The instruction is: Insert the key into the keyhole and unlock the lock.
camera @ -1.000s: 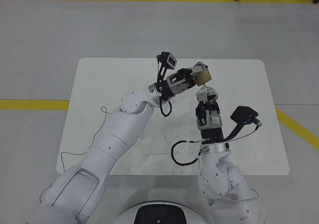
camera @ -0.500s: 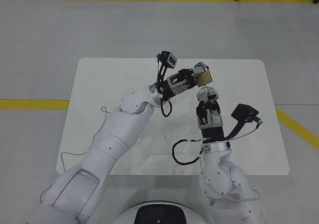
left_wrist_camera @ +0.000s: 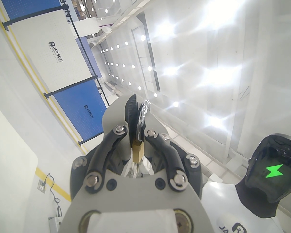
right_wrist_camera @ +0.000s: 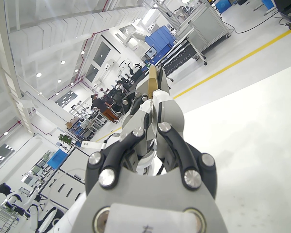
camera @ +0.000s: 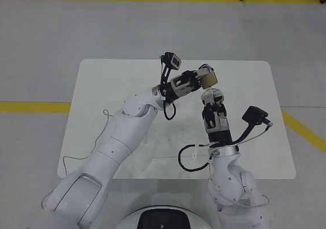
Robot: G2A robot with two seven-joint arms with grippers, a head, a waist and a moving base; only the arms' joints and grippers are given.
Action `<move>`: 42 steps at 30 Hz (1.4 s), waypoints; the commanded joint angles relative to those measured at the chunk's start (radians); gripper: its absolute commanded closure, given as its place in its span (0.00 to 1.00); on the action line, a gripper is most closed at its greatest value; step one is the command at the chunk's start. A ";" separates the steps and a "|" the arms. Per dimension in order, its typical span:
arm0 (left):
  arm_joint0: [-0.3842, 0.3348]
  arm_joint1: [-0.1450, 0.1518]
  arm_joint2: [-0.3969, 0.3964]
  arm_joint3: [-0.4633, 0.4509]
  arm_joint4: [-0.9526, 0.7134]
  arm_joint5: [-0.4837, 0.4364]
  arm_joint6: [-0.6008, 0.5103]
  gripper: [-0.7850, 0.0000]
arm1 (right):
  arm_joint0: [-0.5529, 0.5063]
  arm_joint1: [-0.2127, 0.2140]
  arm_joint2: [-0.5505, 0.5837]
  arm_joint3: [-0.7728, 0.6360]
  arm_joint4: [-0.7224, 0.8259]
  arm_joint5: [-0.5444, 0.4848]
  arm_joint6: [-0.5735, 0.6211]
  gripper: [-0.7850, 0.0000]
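Top view: left gripper (camera: 200, 79) sits over the far middle of the white table (camera: 111, 103), jaws clamped on the padlock (camera: 208, 77), which sits right at its fingertips. Left wrist view agrees: the 2 fingers (left_wrist_camera: 130, 109) are pinched hard on the padlock. The brass body (left_wrist_camera: 137, 152) sticks out at the fingertips on the side facing the right gripper, and the silver shackle (left_wrist_camera: 143, 112) pokes out past the tips. Just right of that claw and nearer the robot, the right gripper (camera: 210, 96) points at the padlock, tips nearly on it. Right wrist view: its jaws are all but closed, with 1 thin silver sliver nipped between the pads. This is the key (right_wrist_camera: 151, 109), seen edge-on. The padlock's brass edge is dead ahead of the tips. Cannot tell whether the key is seated in the keyhole.
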 commanded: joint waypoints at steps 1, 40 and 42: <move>-0.002 0.000 0.000 0.005 0.003 0.006 0.001 1.00 | 0.002 0.000 0.001 0.002 0.000 0.004 -0.001 1.00; -0.017 -0.007 0.005 0.038 0.101 0.060 0.056 1.00 | 0.031 -0.009 0.007 0.042 -0.011 0.058 0.013 0.89; -0.017 -0.008 0.006 0.038 0.105 0.060 0.056 1.00 | 0.030 -0.009 0.007 0.042 -0.012 0.058 0.013 0.89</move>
